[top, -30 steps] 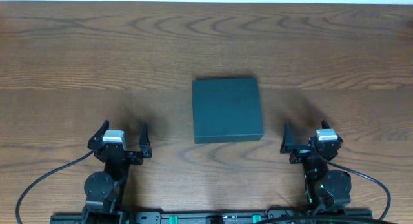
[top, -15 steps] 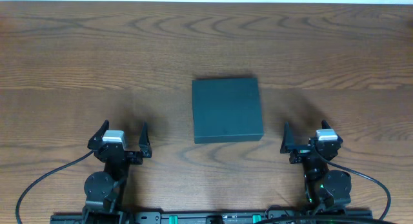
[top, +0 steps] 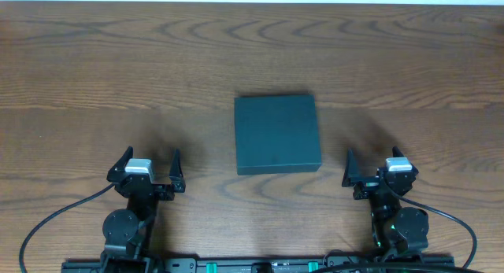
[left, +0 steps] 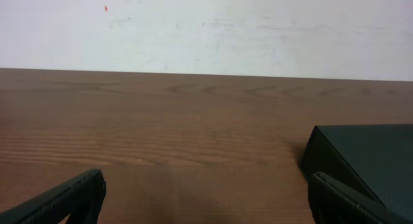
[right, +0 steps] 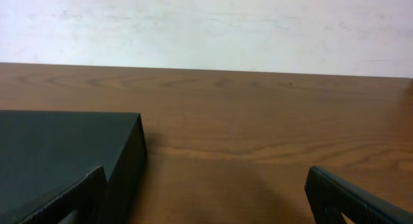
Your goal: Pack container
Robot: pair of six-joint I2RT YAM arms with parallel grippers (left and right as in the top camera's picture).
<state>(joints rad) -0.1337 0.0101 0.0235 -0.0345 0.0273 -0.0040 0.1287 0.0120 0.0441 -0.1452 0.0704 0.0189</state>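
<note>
Both grippers are spread wide and hold nothing. The left gripper (top: 150, 158) sits raised near the table's near edge, towards its left corner, and the right gripper (top: 372, 156) sits the same way towards the right corner. Each one points at the far edge.

The container (top: 277, 134) lies flat on the table (top: 118, 60), about midway between the near and far edges and a touch right of the middle. It is a dark teal-green box, and its top face is plain and looks closed. From above I cannot make out a lid seam. It sits between the two grippers and a little farther out than their fingertips, well apart from the left one and near the right one, touching neither.

From the left wrist camera, the box's corner (left: 368, 153) shows on the right, just behind the tip of one of that gripper's dark fingers (left: 352, 201). The other finger (left: 68, 198) stands over bare wood. From the right wrist camera, the box (right: 58, 146) fills the lower left, with one finger (right: 61, 198) in front of it. The other finger (right: 355, 198) is clear of it on the right.

Past the far edge a pale wall (left: 206, 24) rises. Black cables (top: 47, 218) loop out from the grippers along the near edge.
</note>
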